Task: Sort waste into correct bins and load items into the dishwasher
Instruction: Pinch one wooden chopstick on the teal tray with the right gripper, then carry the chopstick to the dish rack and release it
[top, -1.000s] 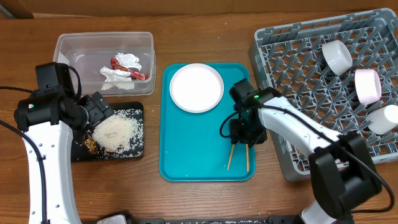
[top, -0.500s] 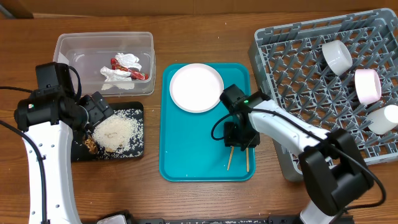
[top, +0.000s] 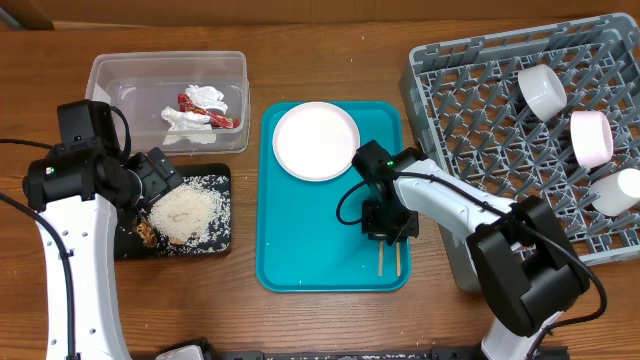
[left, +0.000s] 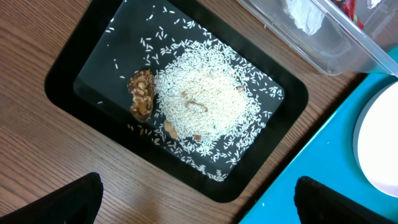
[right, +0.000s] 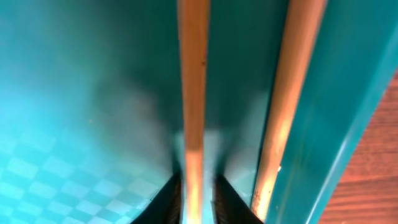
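My right gripper (top: 390, 232) is low on the teal tray (top: 300, 250), closing on one wooden chopstick (right: 193, 74); the second chopstick (right: 289, 93) lies beside it by the tray's right wall. Both chopsticks (top: 397, 260) stick out below the gripper. The white plate (top: 316, 140) sits at the tray's far end. My left gripper (left: 199, 199) is open and empty above the black tray (top: 215, 240), which holds the rice (left: 205, 99) and a brown lump (left: 142, 93). The clear tub (top: 110, 75) holds the napkin (top: 200, 105) and red packet (top: 215, 118).
The grey dish rack (top: 480, 130) stands at the right, close to the teal tray. It holds two bowls (top: 542, 90) (top: 592, 138) and a cup (top: 620, 190) along its right side. Bare wooden table lies in front of the black tray.
My right gripper moved down and slightly toward the front over the chopsticks. The left chopstick, tilted before, now lies straight between the fingers. The left arm has not moved.
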